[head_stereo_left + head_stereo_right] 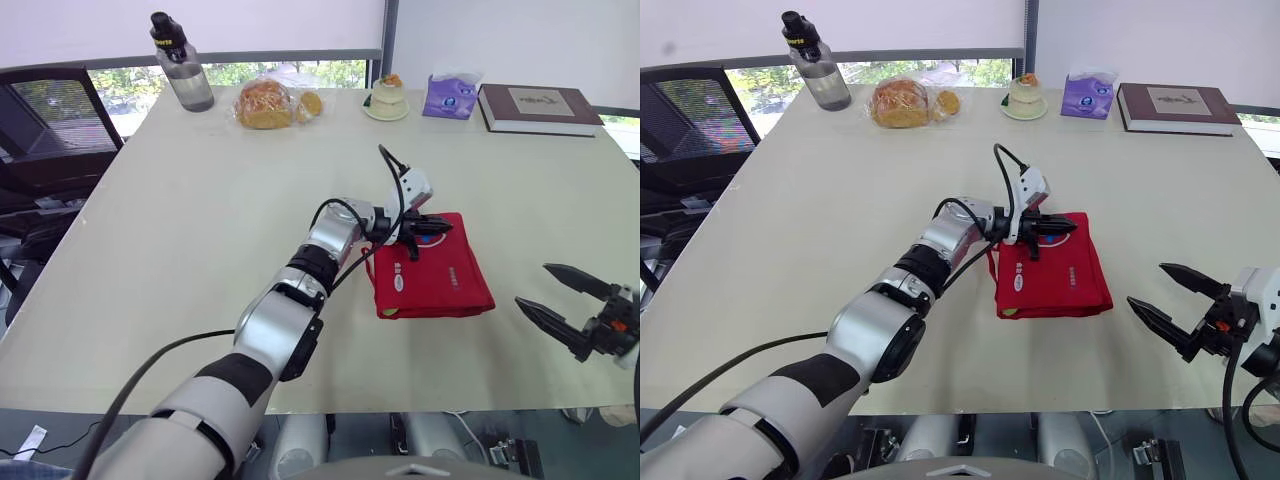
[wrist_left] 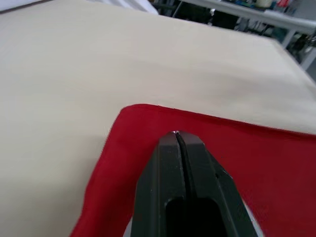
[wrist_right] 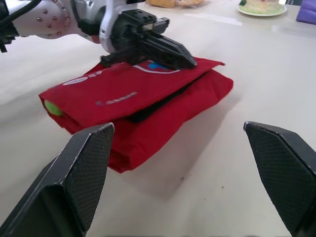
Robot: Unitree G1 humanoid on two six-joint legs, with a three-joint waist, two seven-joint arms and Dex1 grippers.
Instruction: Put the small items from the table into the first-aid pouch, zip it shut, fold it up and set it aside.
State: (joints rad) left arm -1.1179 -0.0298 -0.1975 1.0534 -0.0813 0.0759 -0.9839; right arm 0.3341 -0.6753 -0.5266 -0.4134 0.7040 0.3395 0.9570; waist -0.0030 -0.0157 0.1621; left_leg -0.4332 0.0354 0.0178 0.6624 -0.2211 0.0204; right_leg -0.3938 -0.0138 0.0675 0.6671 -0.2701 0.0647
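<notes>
First-aid pouch (image 1: 445, 275) has the right gripper (image 1: 531, 284) off to its right side. It's clear of the pouch, both fingers spread wide, nothing in them. The pouch itself is red, folded over, lying flat a bit right of the middle, with a bit of green peeking out at one folded end. Left gripper (image 1: 447, 228) sits on the pouch's top flap near the far edge, fingers pressed tight together; can't tell if any fabric is pinched. Way at the back: water bottle (image 1: 181, 62), bagged bread (image 1: 268, 103), small cake (image 1: 386, 98), tissue pack (image 1: 450, 96), book (image 1: 538, 108).
</notes>
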